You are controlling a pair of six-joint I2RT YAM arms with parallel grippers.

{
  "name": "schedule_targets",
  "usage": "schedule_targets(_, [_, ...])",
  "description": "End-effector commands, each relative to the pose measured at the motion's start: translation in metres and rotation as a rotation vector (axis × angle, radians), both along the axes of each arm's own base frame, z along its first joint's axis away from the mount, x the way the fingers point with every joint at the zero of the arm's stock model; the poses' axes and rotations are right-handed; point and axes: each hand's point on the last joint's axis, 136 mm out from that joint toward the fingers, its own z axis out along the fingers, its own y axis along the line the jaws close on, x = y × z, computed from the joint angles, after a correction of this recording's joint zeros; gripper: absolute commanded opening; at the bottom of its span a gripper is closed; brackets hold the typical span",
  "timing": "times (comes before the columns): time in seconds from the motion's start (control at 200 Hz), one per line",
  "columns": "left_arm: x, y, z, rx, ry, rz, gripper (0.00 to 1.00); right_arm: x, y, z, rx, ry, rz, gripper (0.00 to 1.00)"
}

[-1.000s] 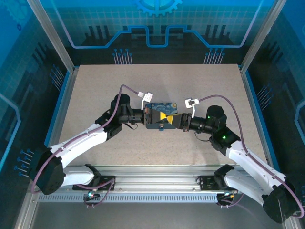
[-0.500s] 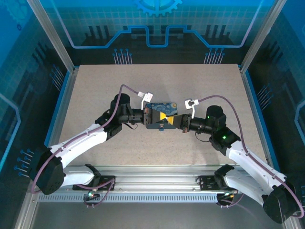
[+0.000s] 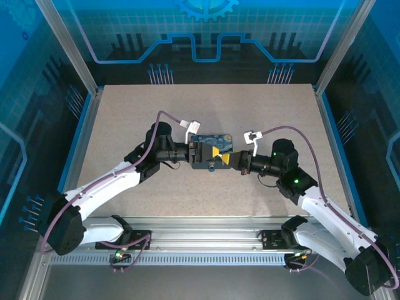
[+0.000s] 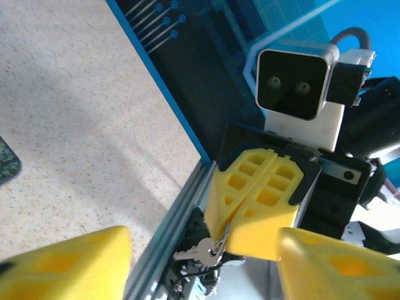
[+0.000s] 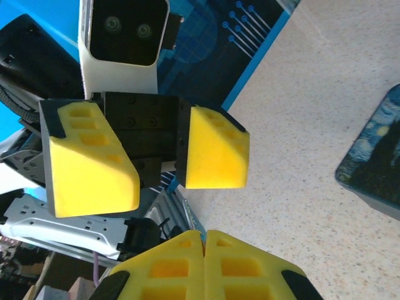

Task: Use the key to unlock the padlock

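The right hand (image 4: pixel 250 212) is seen clamped shut, its yellow fingers (image 4: pixel 275 194) pressed together, with a ring of small silver keys (image 4: pixel 199 252) pinched at the lower edge and hanging below. Facing it, the left hand (image 5: pixel 156 159) is held wide, a broad gap left between its two yellow fingers (image 5: pixel 90 162), and nothing is gripped.

The keys are found low in the centre of the left wrist frame, in front of an aluminium rail (image 4: pixel 181 206). They are thin, bright and metallic, and their teeth are too small to be made out. The padlock cannot be picked out among the yellow fingers in the overhead frame.

From above, both hands are shown meeting at the middle of the frame, over the lower edge of a dark blue tin (image 3: pixel 209 142) printed with a swirling painting. The tin lies flat on a pale speckled counter (image 3: pixel 125 119), enclosed by blue walls (image 3: pixel 206 37) printed with a circuit pattern and framed by aluminium posts.

The keys are revealed in the left wrist frame, where a corner of the tin is caught at the left edge. The spread of the left hand is given most plainly by the right wrist frame, with the tin cut off at the right edge.
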Motion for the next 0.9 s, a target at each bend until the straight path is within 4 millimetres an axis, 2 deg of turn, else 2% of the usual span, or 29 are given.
schedule_targets(0.0, [0.005, 0.011, -0.011, 0.047, -0.017, 0.071, 0.92, 0.011, -0.016, -0.003, -0.065, -0.013, -0.079, 0.00])
schedule_targets(0.035, [0.005, 0.012, -0.018, 0.063, -0.014, 0.082, 0.99, 0.015, -0.020, -0.007, -0.082, -0.006, -0.105, 0.00])
schedule_targets(0.22, [0.002, 0.015, -0.075, 0.200, -0.013, 0.167, 0.99, 0.042, -0.047, -0.033, -0.243, 0.026, -0.262, 0.00])
schedule_targets(0.365, [0.006, 0.014, -0.117, 0.273, -0.063, 0.278, 0.99, 0.066, -0.070, -0.056, -0.330, 0.074, -0.396, 0.00])
schedule_targets(0.64, [0.023, 0.001, -0.154, 0.295, -0.211, 0.366, 0.99, 0.098, -0.092, -0.093, -0.414, 0.119, -0.533, 0.00])
schedule_targets(0.896, [0.039, -0.009, -0.174, 0.308, -0.323, 0.417, 0.99, 0.118, -0.092, -0.117, -0.415, 0.146, -0.559, 0.00])
